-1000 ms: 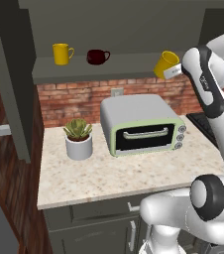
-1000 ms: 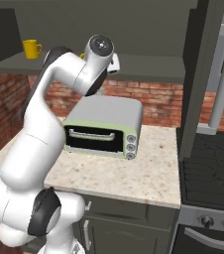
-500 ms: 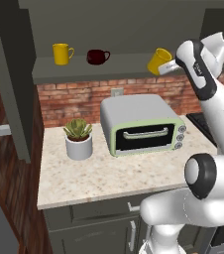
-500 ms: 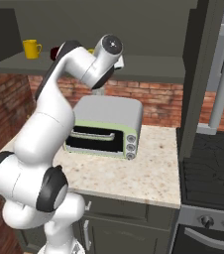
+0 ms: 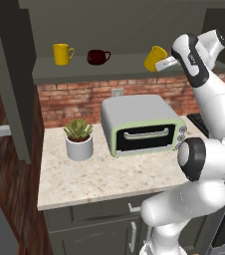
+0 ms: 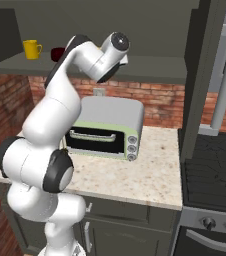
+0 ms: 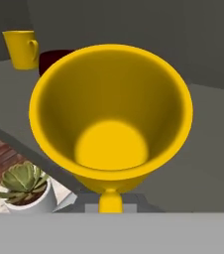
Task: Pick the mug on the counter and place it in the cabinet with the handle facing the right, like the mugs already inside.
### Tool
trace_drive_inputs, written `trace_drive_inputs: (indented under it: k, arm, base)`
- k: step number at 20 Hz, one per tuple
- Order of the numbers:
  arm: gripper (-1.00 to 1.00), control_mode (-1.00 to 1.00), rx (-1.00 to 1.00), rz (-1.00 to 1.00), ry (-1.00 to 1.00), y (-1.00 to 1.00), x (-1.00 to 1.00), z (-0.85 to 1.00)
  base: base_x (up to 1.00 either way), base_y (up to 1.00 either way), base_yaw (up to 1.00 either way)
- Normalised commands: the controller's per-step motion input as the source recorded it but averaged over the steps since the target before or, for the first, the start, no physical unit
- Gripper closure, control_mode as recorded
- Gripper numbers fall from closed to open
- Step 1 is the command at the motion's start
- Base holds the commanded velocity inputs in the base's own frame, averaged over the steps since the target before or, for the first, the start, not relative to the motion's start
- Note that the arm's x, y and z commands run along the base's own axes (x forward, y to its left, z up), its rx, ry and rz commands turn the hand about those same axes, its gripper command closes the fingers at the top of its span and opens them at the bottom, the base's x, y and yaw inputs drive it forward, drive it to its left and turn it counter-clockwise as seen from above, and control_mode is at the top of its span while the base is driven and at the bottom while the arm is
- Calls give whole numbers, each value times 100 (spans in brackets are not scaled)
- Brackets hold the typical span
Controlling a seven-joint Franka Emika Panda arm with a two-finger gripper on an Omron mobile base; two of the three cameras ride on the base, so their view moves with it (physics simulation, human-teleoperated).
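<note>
As the arm pushes deeper over the shelf (image 5: 109, 67), the fingers (image 5: 163, 63) stay clamped on the mug (image 5: 155, 58), tilted just above the board, closing on the red mug (image 5: 97, 56); placing remains.

White glossy arm (image 5: 211, 99), rounded segments, dark grey joint caps; bulbous white base (image 6: 50, 210) w/ same dark discs.

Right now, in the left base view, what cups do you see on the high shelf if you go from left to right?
Bright yellow mug → dark red mug → amber mug, tilted and held at the gripper, just above the shelf.
</note>
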Motion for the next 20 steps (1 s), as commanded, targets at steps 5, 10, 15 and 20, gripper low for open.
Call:
trace_drive_inputs:
  k: [5,10,15,20]
  arm:
    - [100,-100,0,0,0,0,34,0]
    - [100,-100,0,0,0,0,36,0]
    - [100,-100,0,0,0,0,37,0]
    - [100,-100,0,2,0,0,41,0]
  base:
    - [0,0,0]
    - [0,0,0]
    - [0,0,0]
    - [0,0,0]
